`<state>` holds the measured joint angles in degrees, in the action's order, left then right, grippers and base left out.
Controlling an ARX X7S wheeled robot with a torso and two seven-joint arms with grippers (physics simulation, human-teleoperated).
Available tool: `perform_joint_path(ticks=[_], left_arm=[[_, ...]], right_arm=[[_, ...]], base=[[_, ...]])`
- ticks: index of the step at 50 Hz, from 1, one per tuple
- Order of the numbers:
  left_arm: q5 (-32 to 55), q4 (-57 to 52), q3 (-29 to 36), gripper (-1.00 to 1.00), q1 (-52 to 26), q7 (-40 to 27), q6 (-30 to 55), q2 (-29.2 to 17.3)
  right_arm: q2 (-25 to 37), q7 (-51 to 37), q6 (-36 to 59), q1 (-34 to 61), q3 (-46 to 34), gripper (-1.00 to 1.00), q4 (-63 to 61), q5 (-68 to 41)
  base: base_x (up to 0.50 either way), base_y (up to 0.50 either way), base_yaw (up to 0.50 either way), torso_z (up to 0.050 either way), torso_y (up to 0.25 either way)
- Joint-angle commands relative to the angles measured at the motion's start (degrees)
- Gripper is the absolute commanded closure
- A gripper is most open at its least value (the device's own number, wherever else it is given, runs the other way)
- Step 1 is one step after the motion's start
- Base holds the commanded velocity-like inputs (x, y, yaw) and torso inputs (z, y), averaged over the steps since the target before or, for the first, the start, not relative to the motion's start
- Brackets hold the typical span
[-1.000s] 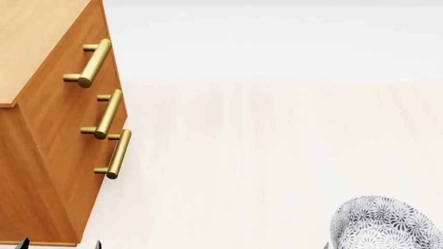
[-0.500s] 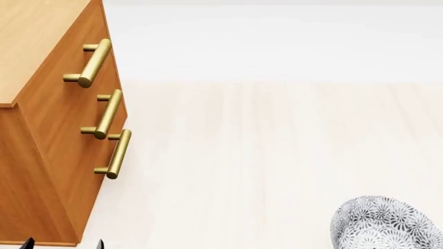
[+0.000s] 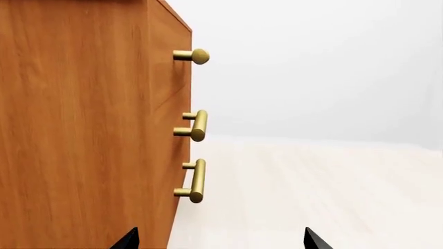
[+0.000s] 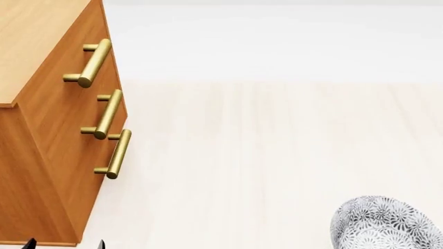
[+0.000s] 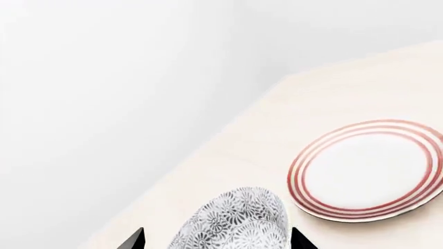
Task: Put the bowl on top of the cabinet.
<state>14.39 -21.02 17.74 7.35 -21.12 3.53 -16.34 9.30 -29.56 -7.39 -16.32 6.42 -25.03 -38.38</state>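
Note:
The bowl [image 4: 384, 223], white with a dense grey-black floral pattern, rests on the pale floor at the head view's lower right corner. In the right wrist view the bowl [image 5: 235, 223] lies between the two dark tips of my right gripper [image 5: 216, 241], which stands open with a gap showing on one side. The orange-brown cabinet [image 4: 55, 135] with brass bar handles fills the head view's left side, its lighter top [image 4: 35, 41] bare. My left gripper [image 4: 64, 245] is open and empty beside the cabinet's near corner, and the left wrist view shows the cabinet [image 3: 83, 129] side close up.
A flat white plate with red rings [image 5: 370, 171] lies on the floor just beyond the bowl. Pale wooden floor [image 4: 277, 155] stretches from the cabinet to a white wall. Three brass handles [image 4: 109, 114] stick out from the cabinet front.
The left gripper's tips have shifted slightly to the right at the head view's bottom edge. A small dark tip beside the bowl has left that view. The bowl has not moved.

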Motion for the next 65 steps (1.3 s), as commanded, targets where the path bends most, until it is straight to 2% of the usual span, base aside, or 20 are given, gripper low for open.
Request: perform_joint_path(ticks=[1, 10, 36, 65], left_arm=[[0.34, 0.09, 0.19, -1.0, -0.12, -0.12, 0.05, -0.2], [0.52, -0.02, 0.35, -1.0, -0.07, -0.27, -0.02, -0.37], [0.63, 0.82, 1.34, -1.0, -0.87, -0.38, 0.3, -0.64], [0.62, 0.97, 1.91, -1.0, -1.14, -1.03, 0.3, -1.1]], right_arm=[[-1.01, -1.0, -1.65, -0.03, 2.6, -1.0, 1.8, -5.71], [0.55, -2.93, 1.57, 1.59, 2.73, -1.0, 3.71, -10.38], [4.29, -5.2, 8.18, 7.63, 0.19, -1.0, 9.18, -12.9], [5.51, -5.16, 12.39, 15.81, -2.13, -1.0, 19.53, -14.31]], base=[[0.0, 0.0, 0.0, 0.0, 0.0], [0.0, 0.0, 0.0, 0.0, 0.0], [0.0, 0.0, 0.0, 0.0, 0.0], [0.0, 0.0, 0.0, 0.0, 0.0]])
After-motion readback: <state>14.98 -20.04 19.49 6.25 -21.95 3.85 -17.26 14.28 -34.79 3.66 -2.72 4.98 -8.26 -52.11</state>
